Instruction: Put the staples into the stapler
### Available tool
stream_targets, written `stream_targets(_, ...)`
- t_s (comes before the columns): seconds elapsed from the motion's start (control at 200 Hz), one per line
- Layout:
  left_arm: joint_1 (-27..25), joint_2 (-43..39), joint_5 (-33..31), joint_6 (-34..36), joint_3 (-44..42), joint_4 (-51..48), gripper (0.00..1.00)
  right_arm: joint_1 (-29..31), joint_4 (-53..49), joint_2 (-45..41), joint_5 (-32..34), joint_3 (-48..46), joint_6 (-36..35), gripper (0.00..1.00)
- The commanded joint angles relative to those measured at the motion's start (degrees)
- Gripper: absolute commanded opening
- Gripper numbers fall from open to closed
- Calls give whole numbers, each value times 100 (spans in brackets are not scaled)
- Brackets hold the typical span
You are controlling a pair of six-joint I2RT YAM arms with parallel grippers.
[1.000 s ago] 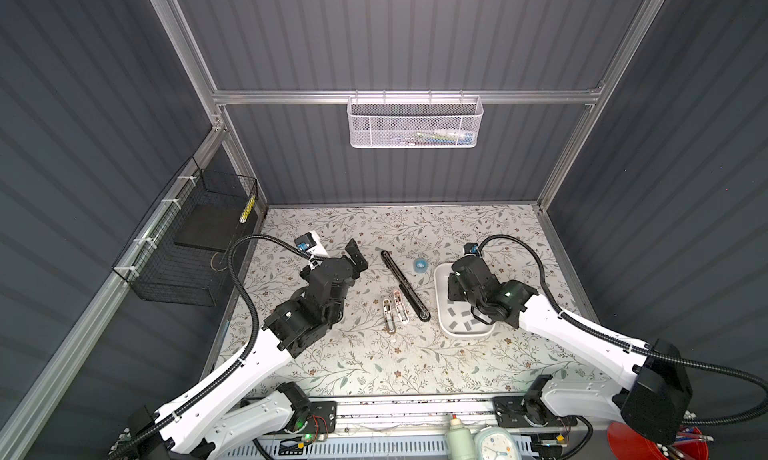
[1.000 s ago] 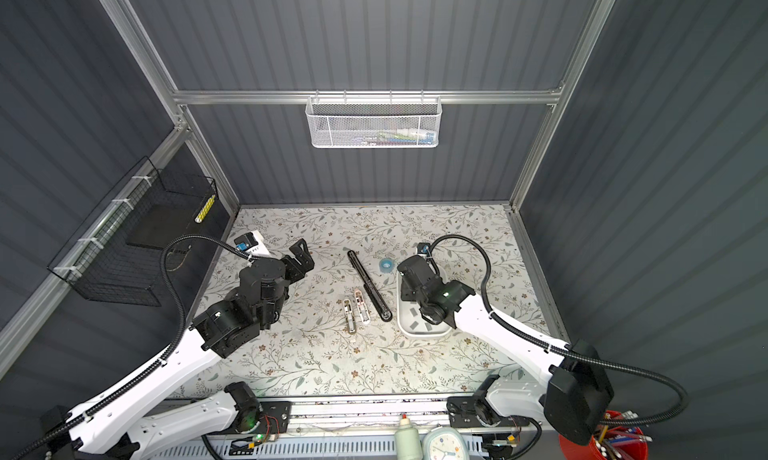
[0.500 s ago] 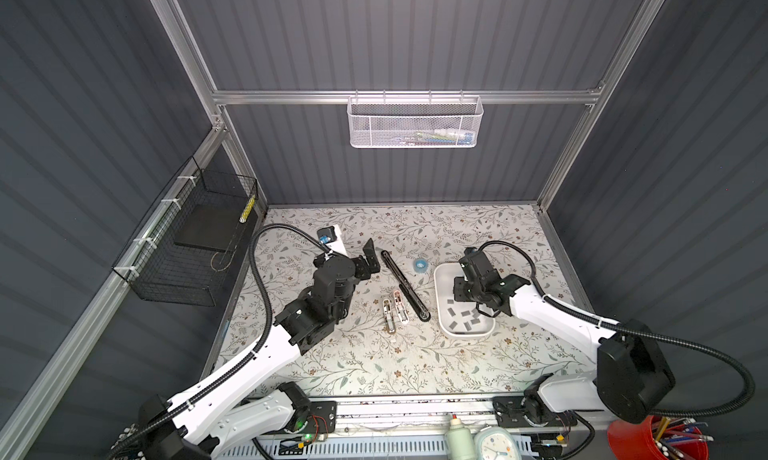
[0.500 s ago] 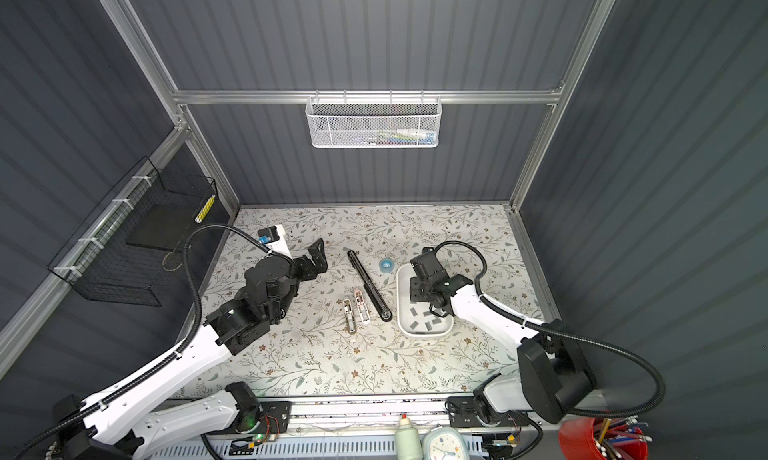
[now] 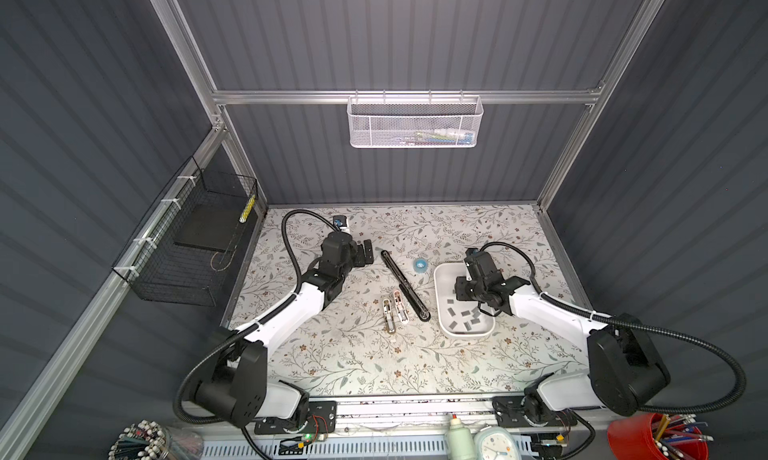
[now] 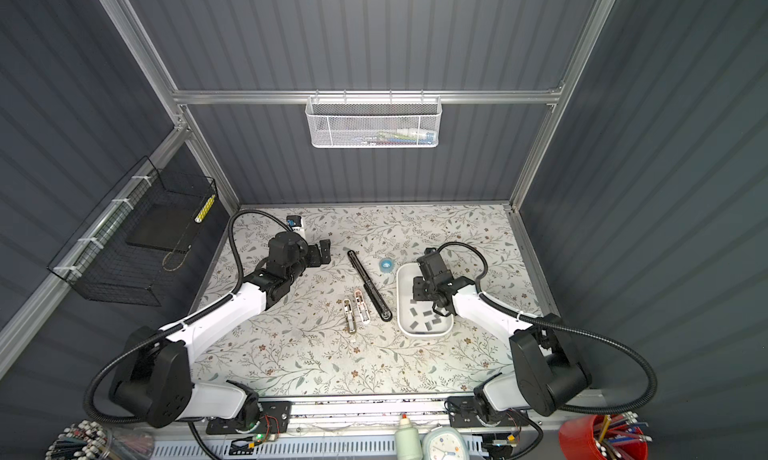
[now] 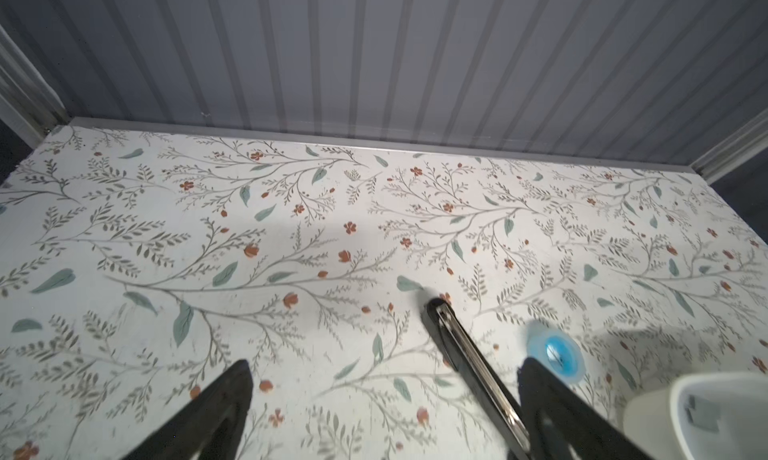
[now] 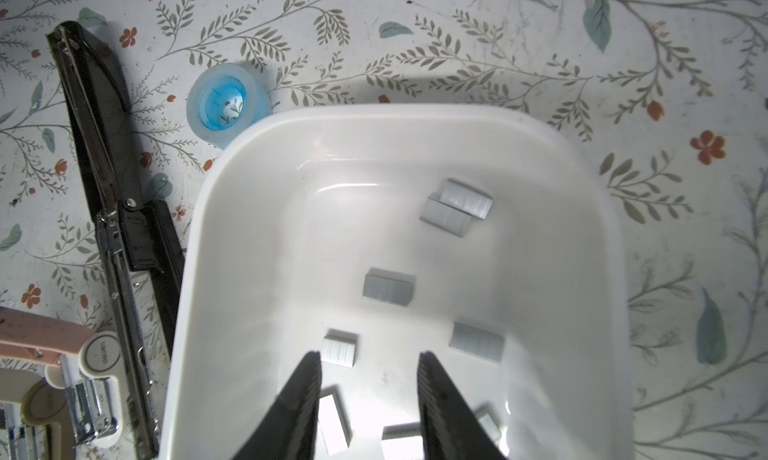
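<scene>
So, the right gripper (image 8: 369,356) is hovering over the white tray (image 8: 232,187), jaws partly open and gripping nothing.
The staples (image 8: 388,286) are lying loose in that tray, and the black stapler (image 8: 108,154) is lying opened flat just beside it. The left gripper (image 7: 384,363) is hanging wide open and empty. I'm guessing an off-centre pinch risks a thin strip skidding away or snapping.

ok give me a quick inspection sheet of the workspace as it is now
surface: floral table top, no spills seen
job's things: black stapler lies opened flat; staples loose in white tray
clutter: blue tape roll, two small staplers
grippers: left gripper jaws wide open, empty, near stapler's far end; right gripper over tray, jaws parted, holding nothing
cables: left hose and right hose loop above table, no snag seen
surroundings: white mesh basket on back wall, black wire basket on side wall, red pen pot in front
</scene>
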Motion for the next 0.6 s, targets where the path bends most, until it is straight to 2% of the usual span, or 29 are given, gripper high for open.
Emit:
stream_targets(0.0, 96, 310, 113, -7, 753, 12, 100, -31, 91, 41, -265, -105, -40, 45)
stream_targets(0.12, 98, 783, 399, -120, 1359, -335, 100, -42, 154, 82, -409, -69, -112, 45)
stream_targets(0.21, 101, 865, 841, -70, 1360, -238, 100, -42, 51, 108, -550, -66, -90, 44)
stream_targets(0.3, 96, 500, 951, 58, 536, 390, 100, -36, 36, -4, -665, -210, -13, 44)
stream_targets(0.38, 105, 76, 588, -76, -310, 801, 100, -41, -130, -99, -429, -249, 65, 44)
stream_targets(0.44, 105, -126, 421, -1, -352, 267, 100, -44, -336, -170, -194, -231, 162, 44)
stream_targets(0.52, 105, -272, 258, 28, -48, -789, 100, -47, -2, -226, -181, -355, 128, 48)
stream_targets(0.595, 105, -418, 252, 3, 37, -1440, 100, -68, 6, 51, -194, -116, 136, 49)
